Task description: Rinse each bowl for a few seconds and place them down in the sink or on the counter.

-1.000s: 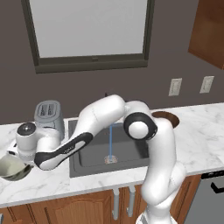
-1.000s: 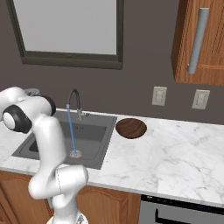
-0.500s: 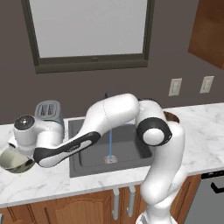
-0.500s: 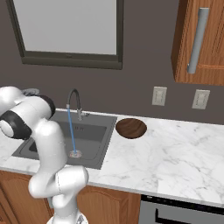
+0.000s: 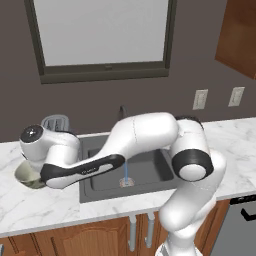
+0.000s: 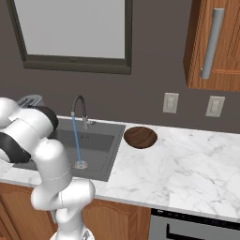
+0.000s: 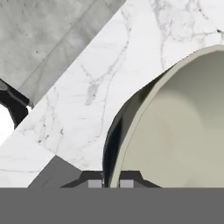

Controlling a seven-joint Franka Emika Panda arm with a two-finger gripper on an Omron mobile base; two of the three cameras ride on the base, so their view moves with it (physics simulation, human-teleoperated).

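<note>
Two bowls are at stake, and the pale cream-green bowl (image 5: 31,175) has shifted most: in the left base view the arm has swung it further right than half a second ago, so it now sits low over the counter (image 5: 40,210) left of the sink (image 5: 127,170), beside the toaster (image 5: 55,121); by my reading it has been rinsed and is being set down. Water (image 5: 127,172) runs onto the drain. The arm's wrist covers the bowl's right side. In the right base view the dark brown bowl (image 6: 140,137) lies unmoved on the counter right of the sink, awaiting its turn; the faucet (image 6: 79,110) streams. In the hand view the gripper (image 7: 110,181) is clamped on the bowl's rim, fingertips (image 7: 95,183) barely visible, the bowl cut off at right.
</note>
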